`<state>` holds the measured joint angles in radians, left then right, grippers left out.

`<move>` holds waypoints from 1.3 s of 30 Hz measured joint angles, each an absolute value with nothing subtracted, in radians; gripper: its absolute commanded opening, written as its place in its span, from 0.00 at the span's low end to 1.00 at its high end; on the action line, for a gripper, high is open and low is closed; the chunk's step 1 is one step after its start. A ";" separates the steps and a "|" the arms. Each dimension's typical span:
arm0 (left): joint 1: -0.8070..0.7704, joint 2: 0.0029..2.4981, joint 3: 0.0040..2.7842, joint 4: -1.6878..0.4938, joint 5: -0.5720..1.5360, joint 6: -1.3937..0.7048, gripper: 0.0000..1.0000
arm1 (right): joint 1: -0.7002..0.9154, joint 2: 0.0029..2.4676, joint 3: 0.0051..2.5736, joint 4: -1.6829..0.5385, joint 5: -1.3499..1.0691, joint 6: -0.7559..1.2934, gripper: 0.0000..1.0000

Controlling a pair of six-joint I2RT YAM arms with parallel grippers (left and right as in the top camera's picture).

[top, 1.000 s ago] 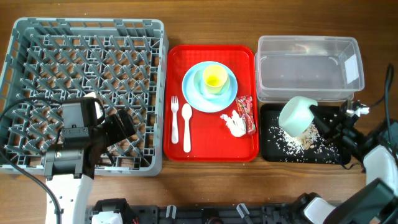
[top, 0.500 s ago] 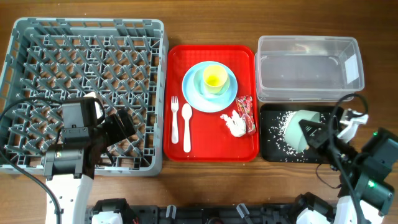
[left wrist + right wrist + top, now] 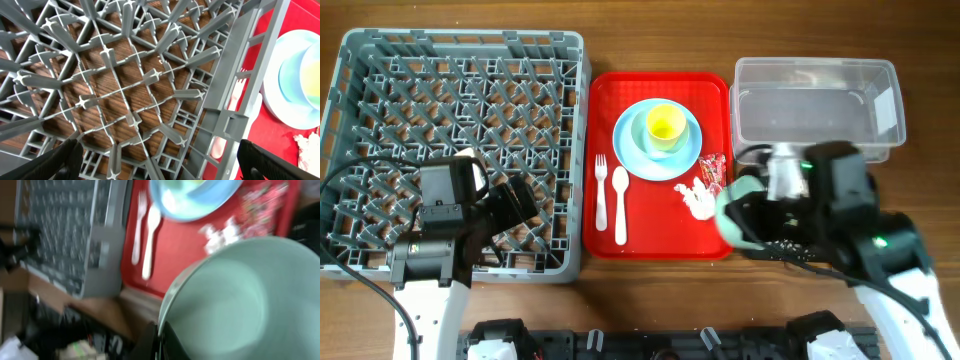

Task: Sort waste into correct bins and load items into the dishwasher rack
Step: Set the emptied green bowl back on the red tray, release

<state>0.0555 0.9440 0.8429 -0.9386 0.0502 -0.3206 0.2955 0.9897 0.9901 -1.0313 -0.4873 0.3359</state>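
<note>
My right gripper [image 3: 752, 208] is shut on the rim of the mint-green bowl [image 3: 727, 218], held tilted over the gap between the red tray and the black tray [image 3: 772, 247]. In the right wrist view the bowl [image 3: 240, 300] fills the lower right of the frame, with the gripper [image 3: 162, 340] pinching its rim. The light blue plate [image 3: 638, 150] carries the yellow cup [image 3: 665, 125]. The fork [image 3: 601, 190] and spoon [image 3: 620, 205] lie beside it. Crumpled wrappers [image 3: 705, 190] lie on the tray's right side. My left gripper [image 3: 520, 203] hangs open and empty over the dishwasher rack [image 3: 460, 60], also shown in the left wrist view [image 3: 160, 167].
The red tray [image 3: 610, 100] lies between the rack and the bins. The clear tub [image 3: 815, 100] stands at the back right. My right arm hides most of the black tray. The left wrist view shows the rack's pegs [image 3: 125, 75] and the plate's edge [image 3: 280, 85].
My right arm has swung left with the bowl, from over the black tray to the red tray's right edge. The left arm has not moved.
</note>
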 measured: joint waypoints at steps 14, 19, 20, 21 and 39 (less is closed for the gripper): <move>0.056 0.944 0.843 -0.944 0.050 -0.321 1.00 | 0.803 1.416 0.990 -0.712 -0.311 0.409 0.05; 0.056 0.944 0.843 -0.949 0.050 -0.321 1.00 | 0.816 1.536 0.990 -0.663 -0.236 0.415 0.27; 0.056 0.944 0.843 -0.950 0.050 -0.321 1.00 | 0.816 1.542 0.990 -0.654 -0.231 0.420 0.32; 0.056 0.944 0.843 -0.950 0.050 -0.321 1.00 | 0.816 1.544 0.990 -0.648 -0.231 0.423 0.35; 0.056 0.944 0.843 -0.970 0.050 -0.321 1.00 | 0.621 1.434 1.060 -0.897 0.013 0.307 0.45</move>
<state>0.0555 0.9440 0.8429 -0.9695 0.0502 -0.3206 0.6212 1.4338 1.0603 -0.8974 0.0128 0.3065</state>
